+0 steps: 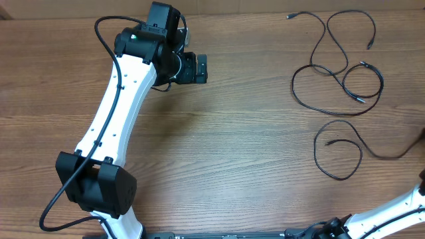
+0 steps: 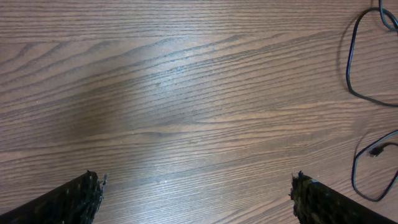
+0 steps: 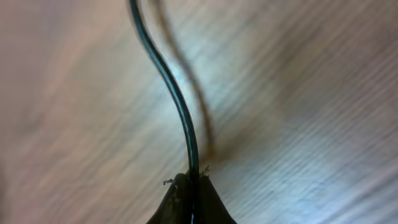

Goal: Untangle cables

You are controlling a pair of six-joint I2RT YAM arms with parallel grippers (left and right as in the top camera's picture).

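We find the cables in loose loops at two o'clock on the desk. They are light, limp and thin, so we should pinch them near an end. Our right claw is clamped shut on one cable, and the left claw gapes wide and empty.

No legible text or markings, seemingly.

On the table, tangled cables are spread well to the right of the left gripper; a looped cable is laid right of it, nearer the robot's base. One cable is clamped in the right gripper.
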